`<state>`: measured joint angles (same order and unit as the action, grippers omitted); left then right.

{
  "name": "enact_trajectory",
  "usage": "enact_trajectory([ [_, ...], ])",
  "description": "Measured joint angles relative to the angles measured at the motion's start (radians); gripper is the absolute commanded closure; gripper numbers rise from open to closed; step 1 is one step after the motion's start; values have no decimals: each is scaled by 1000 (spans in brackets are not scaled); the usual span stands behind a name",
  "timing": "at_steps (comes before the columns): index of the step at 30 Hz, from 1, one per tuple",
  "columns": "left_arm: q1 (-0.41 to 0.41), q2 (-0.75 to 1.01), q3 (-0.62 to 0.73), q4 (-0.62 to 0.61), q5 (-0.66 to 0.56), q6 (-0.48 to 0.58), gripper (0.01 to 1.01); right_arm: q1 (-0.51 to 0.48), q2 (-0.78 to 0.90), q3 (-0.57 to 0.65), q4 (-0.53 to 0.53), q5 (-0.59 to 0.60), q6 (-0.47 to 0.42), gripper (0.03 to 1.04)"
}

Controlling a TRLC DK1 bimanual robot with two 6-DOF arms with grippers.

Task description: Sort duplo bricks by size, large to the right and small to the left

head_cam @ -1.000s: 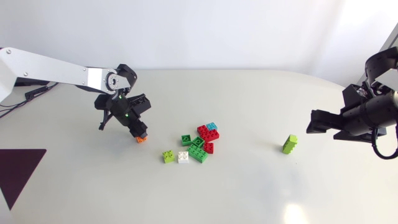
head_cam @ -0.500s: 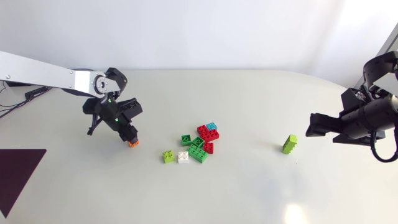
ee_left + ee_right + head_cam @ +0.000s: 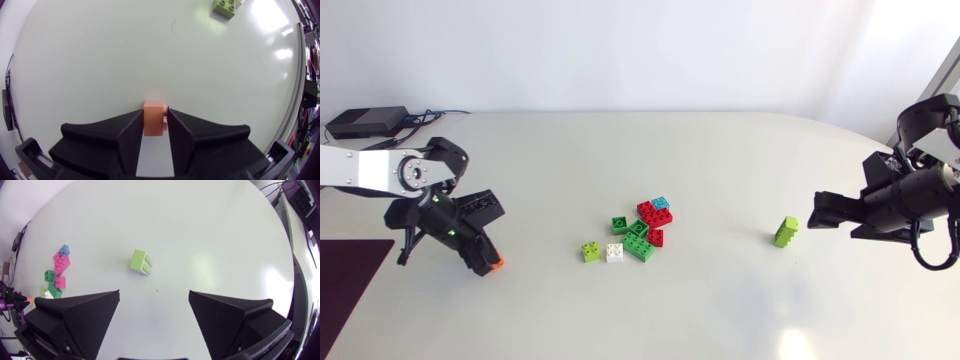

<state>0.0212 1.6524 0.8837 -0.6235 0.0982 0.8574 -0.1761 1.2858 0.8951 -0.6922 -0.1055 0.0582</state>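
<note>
The left hand (image 3: 492, 263), clamped on the orange brick (image 3: 498, 265), has been carried from the pile (image 3: 635, 235) to 9 o'clock of the tabletop (image 3: 720, 300), angled downward. The right hand (image 3: 823, 213) is held open at 3 o'clock, near the lime brick (image 3: 786, 231).

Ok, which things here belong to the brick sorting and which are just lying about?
Job: orange brick, shut in the left gripper; mixed pile of bricks mid-table; lone lime brick nearer the right gripper.
Lying about: black box with cables at the far left edge; dark maroon patch, near left.
</note>
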Motion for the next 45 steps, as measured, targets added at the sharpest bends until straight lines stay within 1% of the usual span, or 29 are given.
enact_trajectory([
  [2, 26, -12, -16, 3, 4, 19, 795, 0, 0, -5, 3, 0, 0, 70],
  [3, 31, -13, -16, 3, 6, 23, 739, 2, 0, -6, 8, 0, 0, 70],
  [4, 32, -13, -16, 3, 7, 26, 575, 4, 0, -6, 11, 0, 0, 70],
  [5, 31, -13, -16, 2, 6, 29, 318, 6, 0, -6, 14, 0, 0, 70],
  [6, 27, -13, -16, 0, 2, 33, 131, 7, 0, -6, 14, 0, 0, 70],
  [7, 18, -10, -16, -19, -4, 34, 57, 8, 0, -6, 14, 0, 0, 70],
  [9, -13, -10, -14, -76, -3, 34, 54, 8, 0, -8, 14, 0, 0, 70],
  [11, -75, -11, 2, -116, 6, 32, 52, 8, 0, -8, 14, 0, 0, 69],
  [13, -148, -11, 41, -129, 10, 14, 52, 8, 0, -8, 14, 0, 0, 70],
  [16, -255, -8, 145, -131, 11, -39, 54, 8, 0, -8, 14, 0, 0, 70],
  [18, -320, 19, 243, -130, 12, -72, 54, 8, 0, -8, 14, 0, 0, 70],
  [20, -372, 70, 332, -121, 18, -98, 54, 8, 0, -8, 14, 0, 0, 70],
  [22, -410, 132, 391, -120, 19, -115, 54, 8, 0, -8, 14, 0, 0, 70],
  [26, -458, 231, 410, -126, 19, -128, 54, 3, 2, -8, 15, 0, -1, 70],
  [30, -488, 276, 409, -126, 19, -138, 54, -3, 2, -8, 18, 0, -8, 69],
  [41, -490, 302, 397, -109, 19, -145, 66, -1, 8, -8, 18, 0, -7, 70],
  [43, -490, 318, 396, -93, 18, -149, 123, -1, 8, -8, 18, 0, -7, 70],
  [45, -490, 335, 396, -82, 18, -152, 136, -1, 8, -8, 18, 0, -7, 70],
])
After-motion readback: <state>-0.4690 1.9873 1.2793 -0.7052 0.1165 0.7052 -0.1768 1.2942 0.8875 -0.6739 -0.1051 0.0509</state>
